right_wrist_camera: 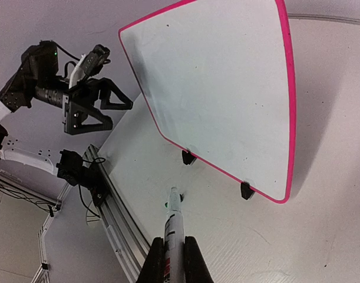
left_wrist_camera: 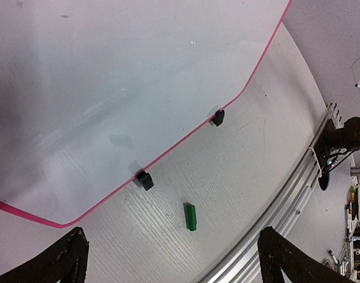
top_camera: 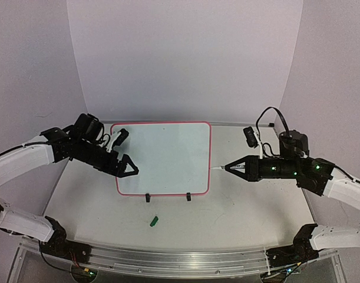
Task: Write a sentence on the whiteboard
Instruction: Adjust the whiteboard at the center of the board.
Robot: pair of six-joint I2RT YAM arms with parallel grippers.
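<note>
Left claw [top_camera: 131,166] gapes wide at the whiteboard's [top_camera: 168,153] left edge, right claw [top_camera: 228,168] pinches a marker [right_wrist_camera: 174,218] beside its right edge

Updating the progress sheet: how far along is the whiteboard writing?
Done: the marker is uncapped; a green cap lies on the table. In hand: the right gripper, jaws shut on the marker, points it at the whiteboard; the left gripper is open. Left: the whole sentence; the board is blank.
</note>
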